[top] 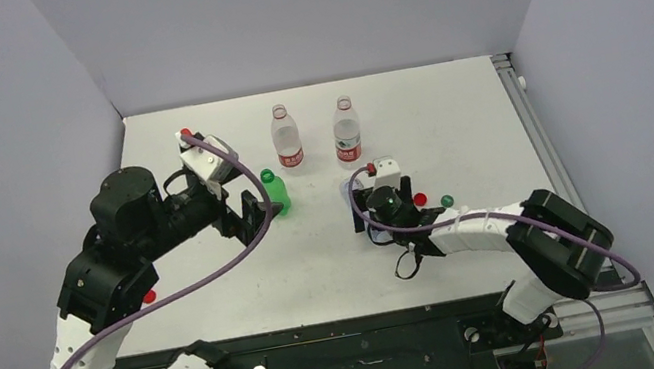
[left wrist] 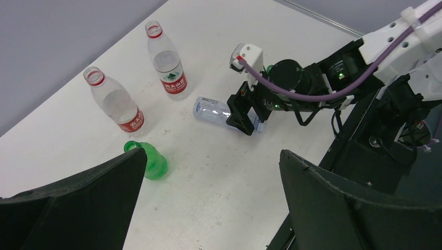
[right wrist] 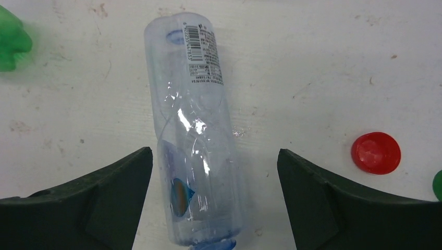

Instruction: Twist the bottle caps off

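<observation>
red cap [right wrist: 376, 152] is lying flat on the white table [right wrist: 312, 62], just outside one finger of the right gripper [right wrist: 213, 156]. a green cap [right wrist: 438, 185] is showing a little beyond it at the frame edge, and the two are sitting near each other but apart.

the right gripper is hanging spread wide and gripping nothing. it is straddling the pale-blue bottle [right wrist: 195, 130], which is lying on its side between the fingers. a strip of bare table is showing between the bottle and each finger. the bottle's base is pointing away from the gripper and its neck end is running back toward the palm and out of view, so i cannot tell whether a cap is sitting on it.

the left gripper [left wrist: 212, 153] is also spread open and holding nothing. the green bottle [left wrist: 152, 162] is standing upright just ahead of it, partly behind one fingertip, with its mouth showing open.

farther out from that gripper, the nearer red-label bottle [left wrist: 112, 101] and the farther red-label bottle [left wrist: 167, 62] are standing upright side by side. both are showing open mouths with red rings at the necks.
</observation>
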{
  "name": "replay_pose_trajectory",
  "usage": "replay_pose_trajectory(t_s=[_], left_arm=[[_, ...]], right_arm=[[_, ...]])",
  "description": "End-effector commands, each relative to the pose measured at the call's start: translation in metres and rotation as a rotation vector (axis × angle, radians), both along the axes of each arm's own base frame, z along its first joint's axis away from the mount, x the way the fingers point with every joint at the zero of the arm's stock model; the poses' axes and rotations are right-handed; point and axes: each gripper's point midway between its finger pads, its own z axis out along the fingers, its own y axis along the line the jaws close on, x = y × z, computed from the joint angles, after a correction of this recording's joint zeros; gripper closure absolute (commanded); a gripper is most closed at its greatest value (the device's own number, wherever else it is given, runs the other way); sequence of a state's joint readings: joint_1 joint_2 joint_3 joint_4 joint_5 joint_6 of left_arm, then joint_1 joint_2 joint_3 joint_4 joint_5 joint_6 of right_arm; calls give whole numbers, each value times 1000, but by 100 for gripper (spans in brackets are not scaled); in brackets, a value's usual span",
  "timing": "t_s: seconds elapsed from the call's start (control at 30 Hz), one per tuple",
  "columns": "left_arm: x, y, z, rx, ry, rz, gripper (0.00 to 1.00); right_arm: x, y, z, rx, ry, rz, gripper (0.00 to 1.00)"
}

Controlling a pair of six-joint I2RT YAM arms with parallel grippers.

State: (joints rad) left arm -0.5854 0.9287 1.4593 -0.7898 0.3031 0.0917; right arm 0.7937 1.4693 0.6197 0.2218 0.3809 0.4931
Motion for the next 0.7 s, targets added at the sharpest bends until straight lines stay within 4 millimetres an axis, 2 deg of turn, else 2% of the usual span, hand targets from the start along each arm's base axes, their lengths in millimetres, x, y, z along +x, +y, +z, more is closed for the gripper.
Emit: replay_pose_trajectory(t_s=[0.0, 0.07, 0.2, 0.27, 0.33, 0.37, 0.43, 0.47, 0.5, 0.53, 0.57, 0.6, 0.63, 0.67], left_arm=[[-12, 0, 33, -56, -99, -49, 3], [-13, 0, 34, -57, -106, -55, 3], [-16, 0, 37, -59, -116, -65, 3], [-16, 0, 38, -59, -122, -73, 3], [-16, -2, 38, -58, -129, -80, 3], [-16, -2, 39, -59, -134, -82, 3], [-17, -3, 38, -52, -152, -97, 3], [-16, -4, 34, -39, -160, -110, 3], [-17, -4, 35, -40, -176, -115, 3], [-16, -6, 32, -22, -193, -133, 3], [-18, -5, 32, -14, -216, -145, 3], [-19, -7, 27, 10, -243, -172, 3], [-22, -6, 31, 12, -285, -184, 3], [-23, -7, 25, 42, -328, -219, 3]], right_arm=[[15, 27, 0, 57, -6, 14, 15], [15, 31, -15, 37, 21, 18, 15], [13, 34, -29, 13, 40, 9, 15], [11, 34, -31, 7, 36, 3, 22], [8, 36, -27, 13, 27, 6, 32], [7, 36, -25, 11, 26, 7, 40], [1, 40, -15, 11, 13, 27, 51], [-3, 44, -3, 22, -9, 38, 54], [-9, 46, 1, 13, -10, 59, 57], [-12, 49, 16, 36, -31, 70, 59], [-19, 53, 22, 40, -28, 100, 59], [-22, 56, 42, 77, -53, 117, 59], [-31, 61, 47, 88, -39, 157, 59], [-36, 65, 69, 134, -63, 183, 60]])
